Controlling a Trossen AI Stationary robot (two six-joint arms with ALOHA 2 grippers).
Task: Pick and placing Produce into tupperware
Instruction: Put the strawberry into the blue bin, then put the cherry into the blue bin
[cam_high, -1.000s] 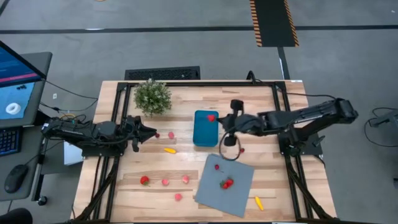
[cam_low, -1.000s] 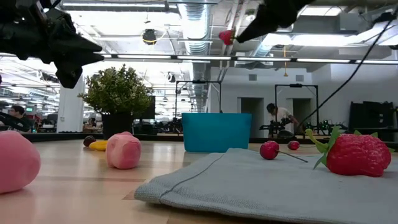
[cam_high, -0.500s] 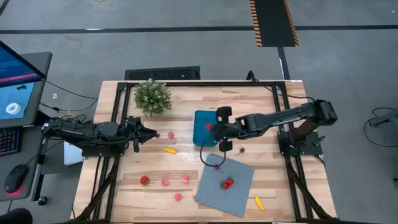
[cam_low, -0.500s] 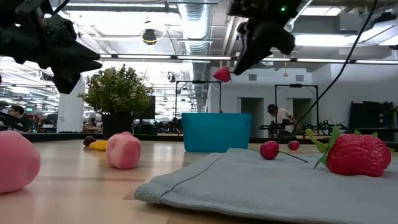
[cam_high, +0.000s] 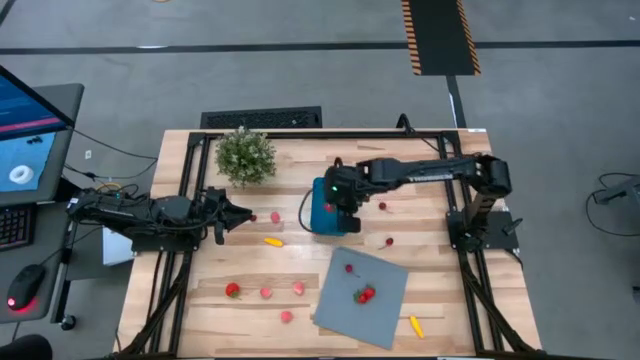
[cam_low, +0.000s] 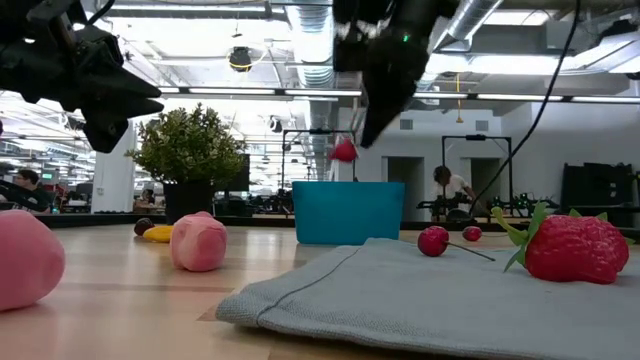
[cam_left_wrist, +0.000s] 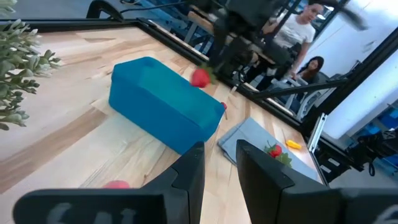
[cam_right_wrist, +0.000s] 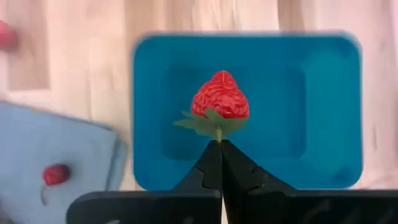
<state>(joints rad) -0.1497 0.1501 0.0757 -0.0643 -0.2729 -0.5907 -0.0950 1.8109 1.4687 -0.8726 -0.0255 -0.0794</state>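
Right gripper (cam_right_wrist: 219, 147), pinching strawberry (cam_right_wrist: 221, 98) by its stem, now over tub (cam_high: 331, 206), shifted toward twelve o'clock from the sheet (cam_high: 363, 297). Left gripper (cam_left_wrist: 219, 155) slightly parted, at nine o'clock, unmoved.

Count of items on the tabletop (cam_high: 420, 170):

- Tub (cam_high: 328, 218): one, teal.
- Cloth sheet (cam_high: 380, 315): one, grey.
- Potted plant (cam_high: 245, 155): one.
- Pink round pieces (cam_high: 266, 292): four.
- Yellow-orange long pieces (cam_high: 272, 241): two.
- Large red strawberries (cam_high: 232, 290): four. One lies on the wood, two on the sheet, and one strawberry (cam_right_wrist: 221, 94) is pinched in the right gripper (cam_right_wrist: 219, 146).
- Small red pieces (cam_high: 389, 241): four, too small to tell their kind.
- Robot arms: two.
- People (cam_left_wrist: 305, 28) in the left wrist view: two.
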